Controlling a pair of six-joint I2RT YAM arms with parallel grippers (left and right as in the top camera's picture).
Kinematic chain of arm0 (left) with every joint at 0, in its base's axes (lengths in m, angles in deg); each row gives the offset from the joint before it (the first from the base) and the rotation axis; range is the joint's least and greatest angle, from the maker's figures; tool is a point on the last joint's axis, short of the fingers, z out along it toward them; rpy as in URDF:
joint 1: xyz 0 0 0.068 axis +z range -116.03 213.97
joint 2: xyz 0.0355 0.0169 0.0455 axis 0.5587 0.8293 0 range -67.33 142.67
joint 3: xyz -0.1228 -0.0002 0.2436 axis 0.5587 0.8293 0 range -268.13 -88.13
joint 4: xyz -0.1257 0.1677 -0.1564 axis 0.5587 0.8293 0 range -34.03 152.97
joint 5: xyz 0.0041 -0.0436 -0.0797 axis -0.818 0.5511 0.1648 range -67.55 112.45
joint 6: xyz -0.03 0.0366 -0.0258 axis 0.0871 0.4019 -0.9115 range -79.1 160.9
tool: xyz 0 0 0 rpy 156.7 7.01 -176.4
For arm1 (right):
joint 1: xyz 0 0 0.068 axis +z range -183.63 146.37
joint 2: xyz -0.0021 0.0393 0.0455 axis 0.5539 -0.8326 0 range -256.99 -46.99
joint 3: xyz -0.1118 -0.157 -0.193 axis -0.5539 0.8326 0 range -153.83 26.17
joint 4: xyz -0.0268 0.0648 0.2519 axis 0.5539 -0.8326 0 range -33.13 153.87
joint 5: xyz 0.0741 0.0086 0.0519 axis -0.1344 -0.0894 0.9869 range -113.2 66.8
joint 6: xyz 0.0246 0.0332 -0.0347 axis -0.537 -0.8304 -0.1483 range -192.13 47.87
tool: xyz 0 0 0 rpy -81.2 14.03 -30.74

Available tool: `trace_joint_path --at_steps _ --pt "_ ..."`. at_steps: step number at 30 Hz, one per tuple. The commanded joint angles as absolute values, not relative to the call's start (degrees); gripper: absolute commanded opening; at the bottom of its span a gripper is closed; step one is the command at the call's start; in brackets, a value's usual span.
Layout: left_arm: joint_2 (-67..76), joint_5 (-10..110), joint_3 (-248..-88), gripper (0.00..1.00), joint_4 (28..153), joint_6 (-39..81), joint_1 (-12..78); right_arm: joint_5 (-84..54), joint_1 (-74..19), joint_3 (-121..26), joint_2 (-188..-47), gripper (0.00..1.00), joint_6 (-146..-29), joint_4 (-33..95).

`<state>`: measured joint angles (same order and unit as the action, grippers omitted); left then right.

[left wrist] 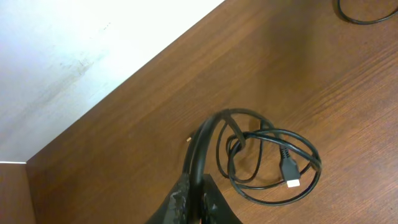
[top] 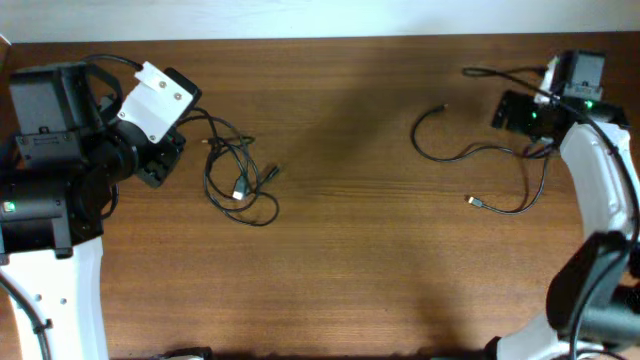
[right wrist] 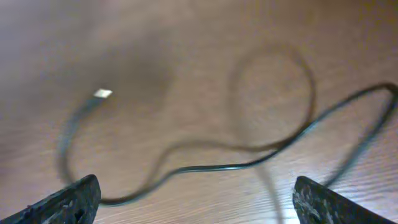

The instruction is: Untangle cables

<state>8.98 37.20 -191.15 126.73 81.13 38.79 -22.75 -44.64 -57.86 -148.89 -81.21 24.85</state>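
Observation:
A small knotted bundle of thin black cables [top: 240, 178] lies left of centre, and the left wrist view shows it as overlapping loops [left wrist: 273, 163] with a silver-tipped plug [left wrist: 291, 180]. My left gripper [top: 160, 165] sits just left of it, its jaws [left wrist: 198, 202] shut on one strand that arches up into the bundle. On the right, a loose black cable [top: 470, 152] curls across the table, with a silver-tipped end [top: 470, 201] nearer the front. My right gripper [top: 515, 115] hangs above it, wide open [right wrist: 196, 182]. That cable [right wrist: 249, 165] and its plug [right wrist: 102, 93] lie on the wood below, apart from the fingers.
The wooden table's far edge [top: 320, 40] meets a white surface [left wrist: 74, 56]. A black cord [top: 490, 72] runs along the right arm. The left arm's bulky body [top: 50, 150] fills the left side. A stretch of the loose cable [left wrist: 364, 17] shows far off.

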Motion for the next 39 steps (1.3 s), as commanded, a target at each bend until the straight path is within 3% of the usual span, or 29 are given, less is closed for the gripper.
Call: trace_joint_path --at_steps 1,12,22,33,39 --pt "7.72 37.68 -191.78 0.08 126.40 79.91 38.61 -22.95 -40.81 -58.88 -146.64 0.98 -87.42 23.62" --pt "7.72 35.86 -191.78 0.10 128.74 79.91 38.61 -31.58 -39.33 -58.60 -148.15 0.99 -137.21 23.29" --pt "7.72 35.05 -191.78 0.11 128.32 79.93 38.61 -35.47 -39.26 -58.58 -162.23 0.99 -137.77 36.74" --pt "7.72 34.40 -191.78 0.11 128.61 79.93 38.61 -34.36 -39.26 -58.64 -165.57 0.99 -158.15 27.38" --pt "7.72 34.42 -191.74 0.11 128.74 79.93 38.61 -28.04 -39.15 -63.26 -161.86 0.99 -158.98 20.19"
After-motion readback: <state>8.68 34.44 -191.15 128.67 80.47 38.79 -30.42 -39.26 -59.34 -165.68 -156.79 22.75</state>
